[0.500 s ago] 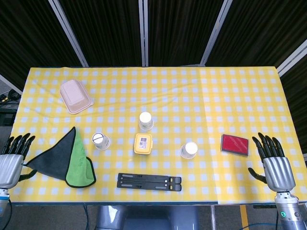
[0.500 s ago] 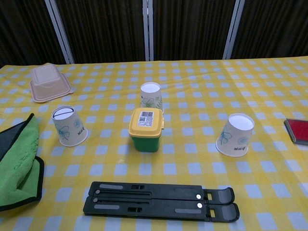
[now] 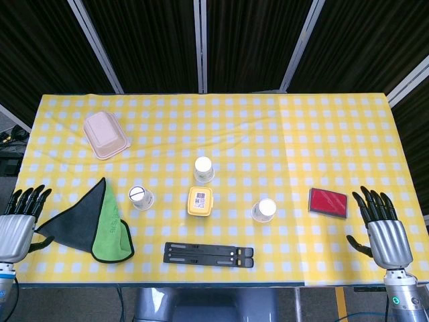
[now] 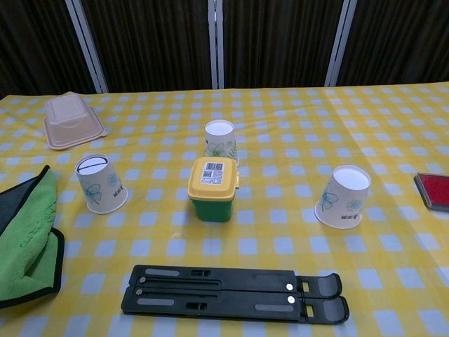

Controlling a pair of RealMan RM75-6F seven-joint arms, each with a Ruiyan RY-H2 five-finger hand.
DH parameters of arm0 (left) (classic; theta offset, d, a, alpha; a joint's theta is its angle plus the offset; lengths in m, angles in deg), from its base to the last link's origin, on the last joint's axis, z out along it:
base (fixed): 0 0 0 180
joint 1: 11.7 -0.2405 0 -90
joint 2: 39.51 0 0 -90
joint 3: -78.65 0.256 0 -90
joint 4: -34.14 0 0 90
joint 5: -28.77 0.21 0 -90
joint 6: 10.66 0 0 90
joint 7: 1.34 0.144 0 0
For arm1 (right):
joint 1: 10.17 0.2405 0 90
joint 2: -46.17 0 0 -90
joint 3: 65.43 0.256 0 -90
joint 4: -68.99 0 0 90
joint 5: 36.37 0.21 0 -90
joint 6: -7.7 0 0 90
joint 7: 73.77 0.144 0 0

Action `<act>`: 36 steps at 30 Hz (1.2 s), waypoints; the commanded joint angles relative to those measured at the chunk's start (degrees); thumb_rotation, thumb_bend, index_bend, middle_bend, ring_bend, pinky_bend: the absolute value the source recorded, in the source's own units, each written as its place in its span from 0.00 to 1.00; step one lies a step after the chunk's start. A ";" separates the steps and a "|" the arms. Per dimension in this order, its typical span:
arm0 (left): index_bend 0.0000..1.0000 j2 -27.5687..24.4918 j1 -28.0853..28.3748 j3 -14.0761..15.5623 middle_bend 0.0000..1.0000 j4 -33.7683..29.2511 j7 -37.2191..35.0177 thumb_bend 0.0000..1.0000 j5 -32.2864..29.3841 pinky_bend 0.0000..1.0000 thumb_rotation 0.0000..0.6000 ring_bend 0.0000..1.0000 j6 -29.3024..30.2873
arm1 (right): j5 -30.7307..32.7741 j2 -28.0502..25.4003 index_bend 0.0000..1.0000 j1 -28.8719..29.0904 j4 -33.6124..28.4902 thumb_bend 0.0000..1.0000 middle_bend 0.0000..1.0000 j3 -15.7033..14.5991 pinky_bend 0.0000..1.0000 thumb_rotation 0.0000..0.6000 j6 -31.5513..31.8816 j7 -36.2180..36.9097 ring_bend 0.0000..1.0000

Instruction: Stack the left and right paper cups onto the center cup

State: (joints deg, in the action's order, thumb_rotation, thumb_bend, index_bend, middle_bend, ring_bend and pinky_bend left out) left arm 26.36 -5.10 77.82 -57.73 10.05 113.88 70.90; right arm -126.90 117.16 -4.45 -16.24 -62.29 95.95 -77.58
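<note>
While both arms sit at the near corners of the worktop (image 3: 322, 127), neither hand touches anything. Left hand (image 3: 19, 220): fingers spread and extended, palm empty, hanging over the worktop's near left corner. Right hand (image 3: 383, 227): same pose, fingers fanned out, released, holding nothing, at the near right edge. Neither hand shows in the chest view.

All three paper cups stand upside down, bases up, white with a green leaf print, none stacked. Left cup (image 3: 140, 197) is well inboard of the left hand, past the green-and-grey cloth (image 3: 100, 225) that lies just beside that hand. Its base carries a dark slit-like mark (image 4: 89, 166). Center cup (image 3: 204, 169) is farther from both hands, roughly midway between them. Right cup (image 3: 264, 210) is inboard of the right hand, with the red flat case (image 3: 328, 202) lying between cup and hand.

Containers: a small green tub with a yellow lid (image 4: 212, 188), lid on, contents hidden, sits just in front of the center cup. Beige clamshell box (image 3: 106, 134) is closed, far beyond the left hand. Black folding stand (image 3: 209, 254) lies flat near the front edge.
</note>
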 commanded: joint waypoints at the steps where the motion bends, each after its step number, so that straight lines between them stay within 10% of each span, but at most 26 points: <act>1: 0.00 0.18 0.30 -0.22 0.00 0.05 -0.22 0.00 0.01 0.00 1.00 0.00 -0.23 | 0.24 -0.09 0.05 -0.11 -0.08 0.06 0.00 0.13 0.00 1.00 0.10 0.25 0.00; 19: 0.21 -2.90 13.88 -7.38 0.00 -9.93 7.72 0.13 -9.17 0.00 1.00 0.00 -17.79 | -0.53 -1.00 0.06 -0.35 -0.23 0.06 0.00 0.25 0.00 1.00 1.13 3.64 0.00; 36: 0.25 5.95 27.44 -9.57 0.00 -12.16 26.40 0.13 -29.26 0.00 1.00 0.00 -27.00 | -0.45 -2.08 0.07 -0.50 -0.28 0.06 0.00 0.58 0.00 1.00 1.58 7.19 0.00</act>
State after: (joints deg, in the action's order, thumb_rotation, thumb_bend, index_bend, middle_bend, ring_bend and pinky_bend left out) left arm 30.91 20.87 68.35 -70.10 34.78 86.51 44.13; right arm -127.36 115.17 -4.92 -16.53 -61.75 97.45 -70.56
